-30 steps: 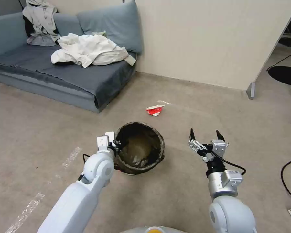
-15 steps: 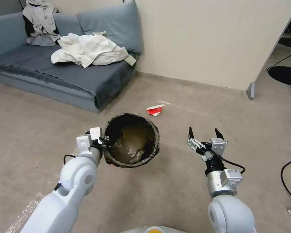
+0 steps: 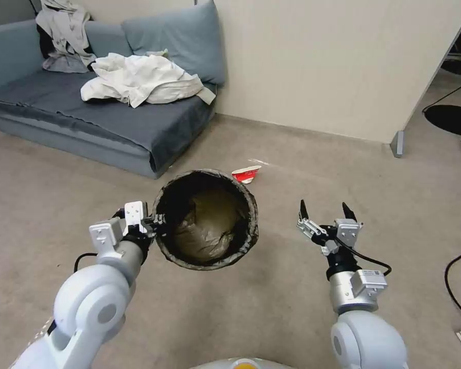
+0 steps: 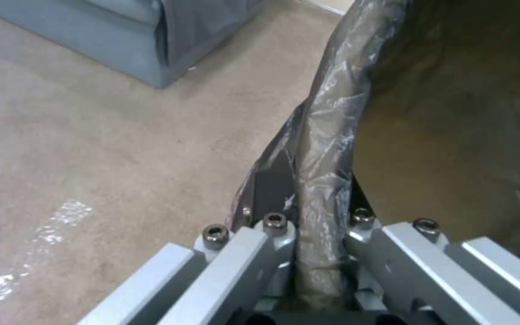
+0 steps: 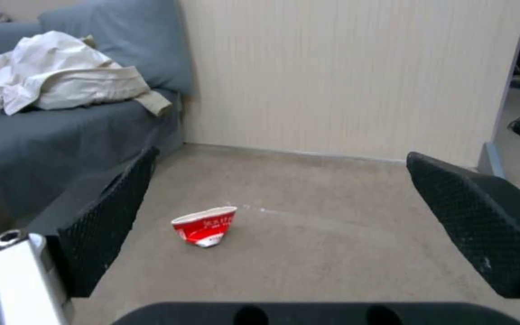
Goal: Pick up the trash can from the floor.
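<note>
1. Soft, even indoor light fills the room; the floor [image 3: 292, 307] is evenly lit, with no hard shadows.
2. The inside of the trash can [image 3: 206, 220] is dim and its depth is hard to read.
3. A whitish glare streak lies on the floor in the left wrist view.
4. In that view the left hand [image 4: 317, 234] is close and slightly blurred, perhaps out of focus.
5. The right wrist view is mildly soft.

Trash can [image 3: 206, 220]: dark brown-black crinkled liner. Floor [image 3: 292, 302]: beige-grey. Crushed cup [image 5: 205, 225]: red, white rim. Sofa [image 3: 87, 118]: blue-grey; clothes heap [image 3: 138, 79] cream. My right gripper [image 3: 327, 212] fingertips: black.
</note>
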`<state>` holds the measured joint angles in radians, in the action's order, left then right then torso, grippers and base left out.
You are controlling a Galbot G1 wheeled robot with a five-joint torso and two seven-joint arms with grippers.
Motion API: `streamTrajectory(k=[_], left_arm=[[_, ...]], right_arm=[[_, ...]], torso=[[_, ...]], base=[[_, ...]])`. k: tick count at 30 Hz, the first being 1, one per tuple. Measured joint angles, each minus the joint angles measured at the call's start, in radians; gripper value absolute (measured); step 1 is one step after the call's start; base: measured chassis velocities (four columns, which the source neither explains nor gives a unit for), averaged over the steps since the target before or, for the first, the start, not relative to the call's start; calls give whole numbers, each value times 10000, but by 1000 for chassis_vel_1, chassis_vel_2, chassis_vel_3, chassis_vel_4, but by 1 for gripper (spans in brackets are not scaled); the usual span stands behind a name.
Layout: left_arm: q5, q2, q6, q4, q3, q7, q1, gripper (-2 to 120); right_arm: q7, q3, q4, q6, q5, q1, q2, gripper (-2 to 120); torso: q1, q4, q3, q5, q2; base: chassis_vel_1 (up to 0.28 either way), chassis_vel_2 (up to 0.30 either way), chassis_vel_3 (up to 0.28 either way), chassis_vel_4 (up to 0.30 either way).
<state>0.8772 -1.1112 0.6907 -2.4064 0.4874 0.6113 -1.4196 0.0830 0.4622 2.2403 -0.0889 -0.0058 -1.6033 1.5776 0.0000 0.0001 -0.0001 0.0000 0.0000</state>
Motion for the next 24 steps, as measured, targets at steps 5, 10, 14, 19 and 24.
streamTrajectory(k=[5, 10, 14, 19, 24], left_arm=[[-270, -18, 52, -178, 62, 0, -245, 1], [-395, -75, 52, -246, 124, -10, -458, 1], [-400, -91, 49, -250, 130, -10, -459, 1], [-400, -95, 49, -297, 185, -11, -476, 1], [-394, -87, 49, -298, 224, -15, -494, 1]], right_arm=[[-1, -1, -15, 0, -2, 32, 5, 100], [-1, 4, -34, 0, -2, 61, -8, 100], [-5, 4, -36, -2, 0, 103, -20, 100], [-10, 5, -52, -10, 7, 132, -34, 100], [-12, 5, -72, -12, 15, 148, -38, 100]], torso=[[-1, -1, 0, 0, 0], [-1, -1, 0, 0, 0], [0, 0, 0, 0, 0], [0, -1, 0, 0, 0], [-1, -1, 0, 0, 0]], base=[[0, 0, 0, 0], [0, 0, 0, 0], [0, 0, 0, 0], [0, 0, 0, 0], [0, 0, 0, 0]])
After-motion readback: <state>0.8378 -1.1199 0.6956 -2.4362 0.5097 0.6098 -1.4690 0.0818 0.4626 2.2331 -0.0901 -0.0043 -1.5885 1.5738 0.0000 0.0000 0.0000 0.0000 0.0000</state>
